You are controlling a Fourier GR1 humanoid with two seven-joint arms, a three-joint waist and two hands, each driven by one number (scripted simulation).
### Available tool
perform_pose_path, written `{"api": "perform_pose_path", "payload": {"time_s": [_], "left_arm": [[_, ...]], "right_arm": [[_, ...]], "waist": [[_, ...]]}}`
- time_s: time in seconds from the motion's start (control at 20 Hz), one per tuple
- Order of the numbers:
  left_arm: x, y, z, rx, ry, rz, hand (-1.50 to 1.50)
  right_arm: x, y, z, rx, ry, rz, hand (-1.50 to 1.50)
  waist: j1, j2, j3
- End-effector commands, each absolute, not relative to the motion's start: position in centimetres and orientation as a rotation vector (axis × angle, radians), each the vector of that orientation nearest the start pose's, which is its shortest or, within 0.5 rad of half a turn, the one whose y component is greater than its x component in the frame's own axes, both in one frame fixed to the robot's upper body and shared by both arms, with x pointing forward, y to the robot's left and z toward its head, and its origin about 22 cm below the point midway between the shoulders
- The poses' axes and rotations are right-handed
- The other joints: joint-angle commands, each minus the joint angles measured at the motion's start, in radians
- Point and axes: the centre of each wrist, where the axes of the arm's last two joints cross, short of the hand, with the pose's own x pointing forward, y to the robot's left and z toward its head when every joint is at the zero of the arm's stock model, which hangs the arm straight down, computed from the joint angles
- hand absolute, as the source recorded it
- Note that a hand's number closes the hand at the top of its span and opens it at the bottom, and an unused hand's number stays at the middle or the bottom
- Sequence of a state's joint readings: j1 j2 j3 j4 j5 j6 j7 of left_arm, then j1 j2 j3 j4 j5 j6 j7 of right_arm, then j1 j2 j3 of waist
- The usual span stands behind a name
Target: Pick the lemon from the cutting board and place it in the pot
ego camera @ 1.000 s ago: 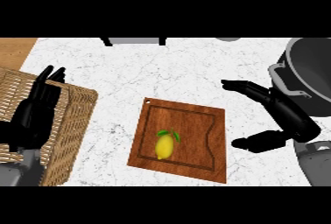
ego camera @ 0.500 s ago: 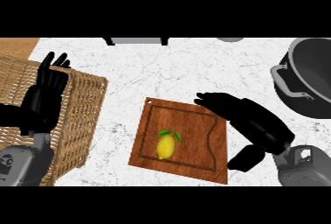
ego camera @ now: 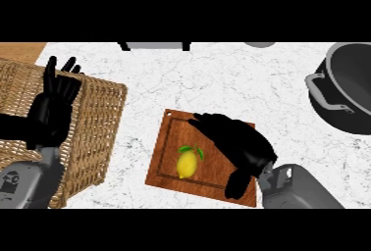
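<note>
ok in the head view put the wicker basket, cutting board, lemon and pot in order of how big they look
1. Wicker basket, largest, though cut off at the left edge.
2. Pot and cutting board: unsure, since the pot runs off the right edge.
3. Lemon, clearly smallest.

Yellow lemon (ego camera: 188, 163) on cutting board (ego camera: 163, 166); pot (ego camera: 351, 93) apart.

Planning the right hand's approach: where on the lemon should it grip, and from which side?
Grip the lemon across its narrow middle, coming from above and its right. It lies flat on the cutting board, long axis running away from the robot, and the right hand is open just beside it.
</note>
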State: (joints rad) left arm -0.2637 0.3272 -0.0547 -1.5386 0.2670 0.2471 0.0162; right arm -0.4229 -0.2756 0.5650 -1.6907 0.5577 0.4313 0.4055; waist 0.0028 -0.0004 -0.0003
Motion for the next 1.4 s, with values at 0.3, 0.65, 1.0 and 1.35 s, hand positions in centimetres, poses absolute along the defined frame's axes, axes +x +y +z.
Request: {"api": "perform_pose_path", "payload": {"time_s": [0.3,0.65,1.0,1.35], "left_arm": [[30.9,26.1,6.8,0.101,-1.763,0.053,0.0],[29.8,26.3,8.6,0.121,-1.769,0.044,0.0],[29.7,26.9,6.0,0.106,-1.768,0.053,0.0],[30.7,27.0,8.2,0.107,-1.758,0.042,0.0]], "right_arm": [[26.3,-10.3,7.3,-0.299,-1.317,1.539,-1.5],[27.4,-6.9,5.2,-0.299,-1.384,1.538,-1.5],[25.9,-7.6,4.0,-0.438,-1.3,1.549,-1.5],[26.6,-6.6,0.9,-0.397,-1.292,1.54,-1.5]], "waist": [[-0.004,0.001,0.0],[0.003,0.0,0.0],[-0.004,0.0,0.0],[-0.002,0.0,0.0]]}}
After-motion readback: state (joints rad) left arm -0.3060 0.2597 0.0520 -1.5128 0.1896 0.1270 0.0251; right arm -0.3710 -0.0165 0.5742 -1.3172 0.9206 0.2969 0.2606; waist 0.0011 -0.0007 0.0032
